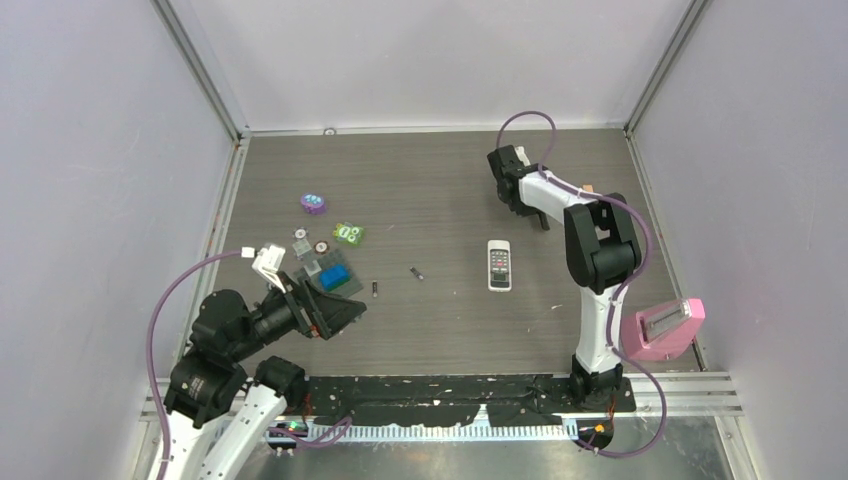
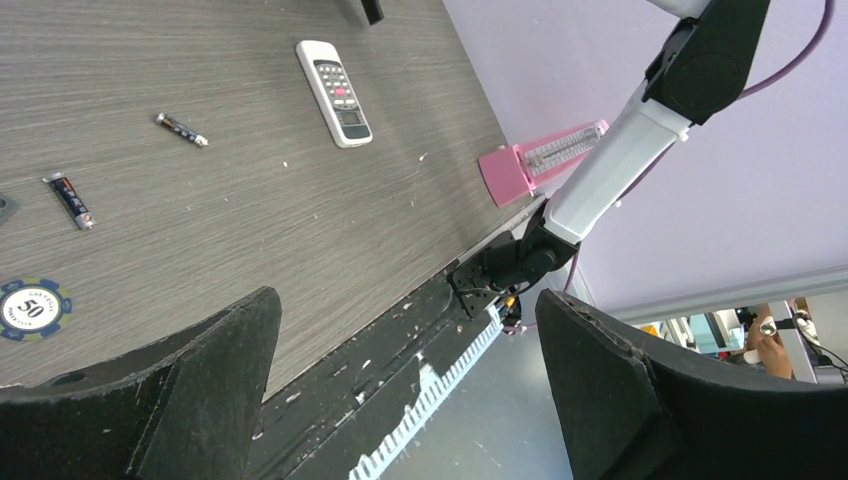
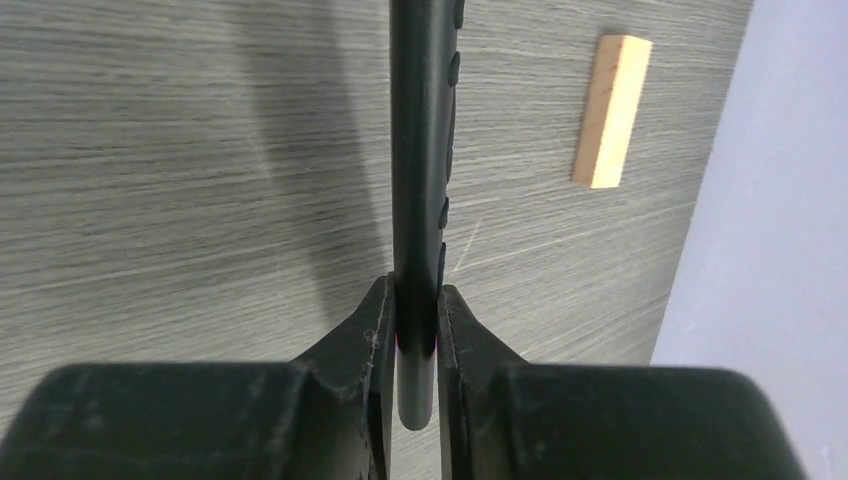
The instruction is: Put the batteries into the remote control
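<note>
The right gripper is reaching toward the far right corner of the table. Its fingers are clenching a black remote by one end. The remote is standing on edge between them, its buttons showing along one side. A wood block is lying just beyond it, close to the right edge.

The left gripper is hanging over the near left part of the table with its jaws spread wide and nothing between them.

One battery is lying near the middle of the table, a little toward the near edge. The other battery is lying left of it, apart from it and nearer the left gripper. Both are lying flat on the bare table, touching nothing.

A white remote is lying face up right of the batteries, well apart from them.

A poker chip is lying near the left gripper. A purple toy and a green toy are sitting farther back on the left side. A pink box is sitting on the table's near right corner, near the right arm's base.
</note>
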Available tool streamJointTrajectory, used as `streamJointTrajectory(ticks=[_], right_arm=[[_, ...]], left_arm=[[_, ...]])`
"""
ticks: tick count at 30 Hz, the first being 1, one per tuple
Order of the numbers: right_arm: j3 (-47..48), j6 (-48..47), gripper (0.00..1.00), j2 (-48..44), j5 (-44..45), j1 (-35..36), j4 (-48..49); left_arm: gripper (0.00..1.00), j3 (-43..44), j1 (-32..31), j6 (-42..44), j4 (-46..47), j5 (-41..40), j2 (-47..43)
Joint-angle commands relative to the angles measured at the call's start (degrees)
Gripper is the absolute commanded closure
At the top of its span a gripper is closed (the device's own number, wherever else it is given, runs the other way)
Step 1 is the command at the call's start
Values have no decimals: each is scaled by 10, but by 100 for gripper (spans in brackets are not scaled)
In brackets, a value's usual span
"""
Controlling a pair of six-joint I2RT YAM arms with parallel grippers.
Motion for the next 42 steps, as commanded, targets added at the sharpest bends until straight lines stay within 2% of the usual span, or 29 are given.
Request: streamJointTrajectory(ticks=[1, 8, 10, 14, 18, 22, 30, 37, 42], right_arm=[[38, -6, 77, 9, -31, -1, -19], [47, 22, 50, 16, -79, -2, -57], [44, 50, 41, -5, -120, -1, -69], [3, 126, 34, -89, -188, -1, -81], [-82, 187, 31, -204, -273, 5, -59], [-168, 234, 29, -271, -315, 37, -20], [-242, 286, 22, -254, -268, 115, 7], [-286, 301, 20, -245, -240, 125, 38], [-313, 301, 19, -231, -267, 124, 54]], left_arm=[[0, 11, -1, 12, 22, -13, -15], [0, 16, -1, 17, 10, -19, -21], [0, 22, -1, 23, 1, -21, -19], [0, 38, -1, 40, -7, 6, -8], [0, 49, -1, 51, -9, 34, 5], [0, 43, -1, 36, 17, 50, 13], [1, 40, -1, 22, 26, 55, 12], [1, 23, -1, 15, 22, 52, -4], [1, 21, -1, 18, 20, 55, -1]])
